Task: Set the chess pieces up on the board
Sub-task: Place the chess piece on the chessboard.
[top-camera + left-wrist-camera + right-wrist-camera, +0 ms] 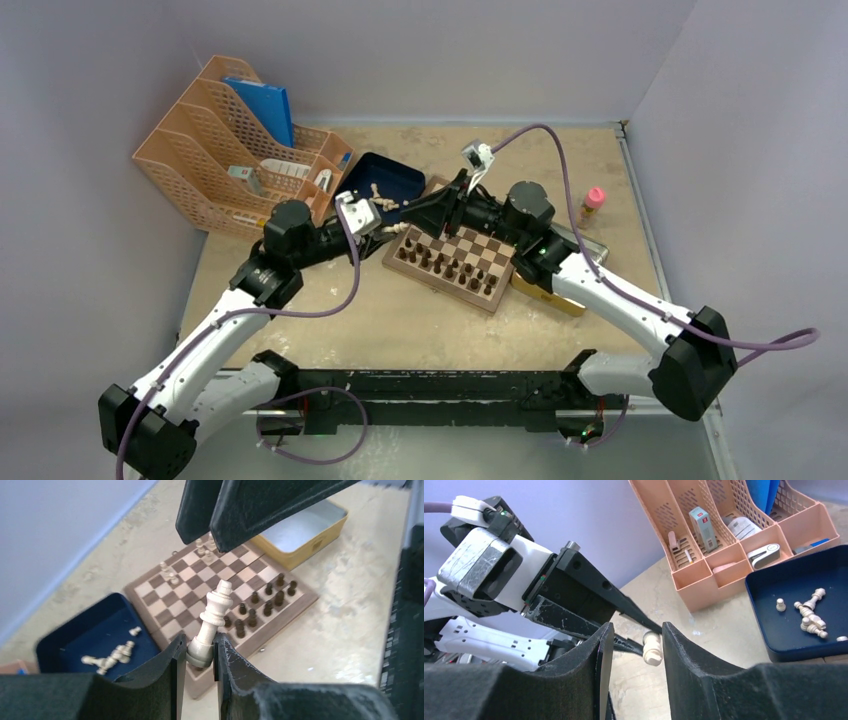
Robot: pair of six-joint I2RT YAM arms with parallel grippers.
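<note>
Left hand (200, 652): nearest the left wrist camera; both dark fingers clamped on the round base of a tall light chess piece (215, 612); the piece leans away from the fingers, its crowned top pointing up and outward; it is held in the air over the board's edge beside the tray.

Right hand (634, 640): meets the left hand from the opposite side; fingers apart, both still short of the same piece, which is narrower than the gap between them; neither finger touches it yet.

Board (167, 600): checkered wood with a brown frame, flat on the surface between the two arms; dark pieces (260, 607) crowded in two rough rows along one side; a few light chess pieces (170, 572) upright near the opposite edge.

Blue tray (65, 640): just beside one board corner; several more light pieces lying on their sides in it.

Yellow tin (305, 547): open, against the board's other side.

Peach desk organizer (230, 150): at the far left of the surface, behind the tray.

Pink-capped bottle (592, 203): upright at the far right.
</note>
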